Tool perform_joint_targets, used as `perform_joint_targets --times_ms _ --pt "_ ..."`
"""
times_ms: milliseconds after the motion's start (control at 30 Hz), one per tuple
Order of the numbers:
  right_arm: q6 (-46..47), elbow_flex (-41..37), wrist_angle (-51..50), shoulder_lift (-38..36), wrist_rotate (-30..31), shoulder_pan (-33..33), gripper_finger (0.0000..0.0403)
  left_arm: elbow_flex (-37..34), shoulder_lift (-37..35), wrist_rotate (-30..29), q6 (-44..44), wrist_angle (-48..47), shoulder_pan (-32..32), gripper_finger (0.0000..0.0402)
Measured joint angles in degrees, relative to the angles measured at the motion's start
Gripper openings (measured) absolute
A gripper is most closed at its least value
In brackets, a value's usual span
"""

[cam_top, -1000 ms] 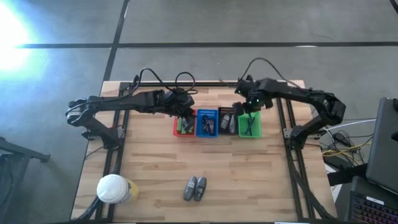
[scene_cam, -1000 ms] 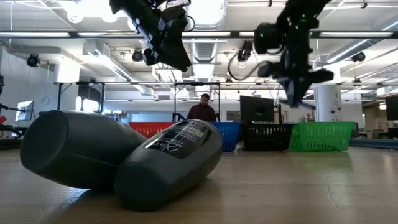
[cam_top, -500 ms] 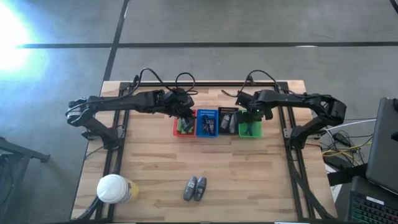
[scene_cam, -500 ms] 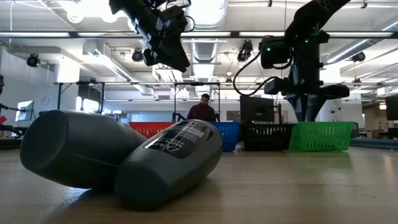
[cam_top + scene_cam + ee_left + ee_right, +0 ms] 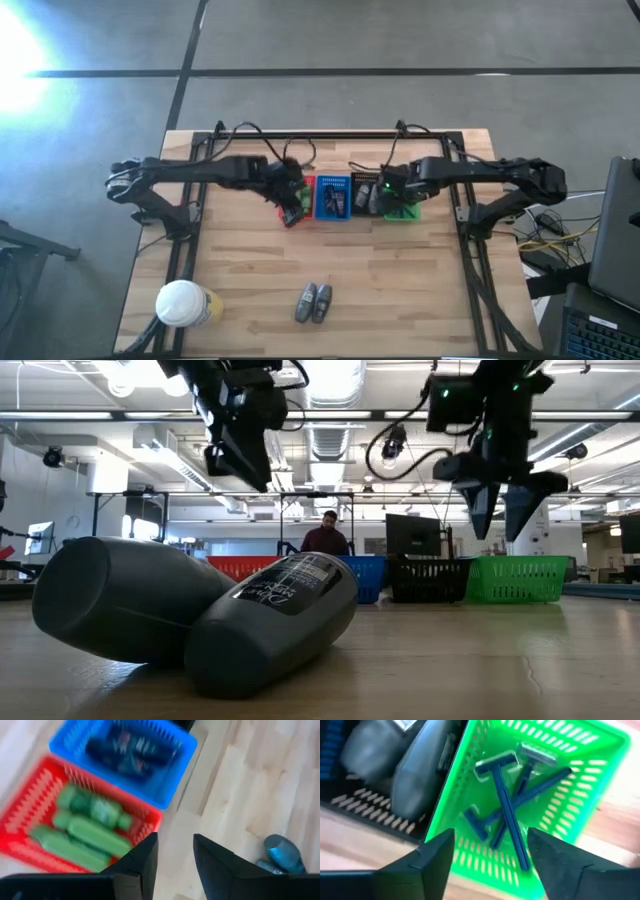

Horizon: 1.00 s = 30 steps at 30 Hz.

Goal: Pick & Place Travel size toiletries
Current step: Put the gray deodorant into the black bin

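Note:
Four slotted baskets stand in a row at mid-table: red [image 5: 30, 815] with green packets [image 5: 85, 827], blue [image 5: 333, 197] with dark tubes [image 5: 125, 752], black [image 5: 365, 192] with grey bottles [image 5: 395, 765], and green [image 5: 600, 750] with blue razors [image 5: 507, 815]. Two grey bottles [image 5: 313, 302] lie side by side near the front edge. My left gripper [image 5: 175, 855] hovers over the red basket's near rim, open by a narrow gap with nothing in it. My right gripper [image 5: 490, 840] hangs open above the green basket, clear of the razors.
A big white-lidded yellowish jar [image 5: 183, 303] stands at the near left corner. Bare wood stretches between the basket row and the two bottles [image 5: 200, 615]. A person stands in the room beyond the far edge [image 5: 325, 535].
My right gripper has carried a blue razor toward the table's near edge, dipped over the green basket and opened, with nothing now between its fingers. My left gripper has shifted toward the near edge over the red basket.

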Motion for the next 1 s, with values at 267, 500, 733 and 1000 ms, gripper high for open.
perform_joint_targets --times_ms 267,500,733,1000 --pt "5.0 0.5 -3.1 -5.8 2.7 9.7 0.0313 -4.5 0.2 -8.7 -26.0 0.4 -13.0 0.017" --pt "7.3 0.3 -3.2 -7.1 5.7 17.5 0.0352 -8.6 0.7 -11.7 -47.5 6.8 -24.2 0.0251" --pt "7.8 -0.1 -3.2 -6.7 6.7 22.5 0.0365 -9.2 7.6 -12.3 -57.9 14.1 -32.2 0.0276" --pt "7.8 -0.4 -3.2 -6.7 6.8 24.7 0.0366 -0.3 19.7 -7.1 -61.2 18.5 -35.1 0.0275"
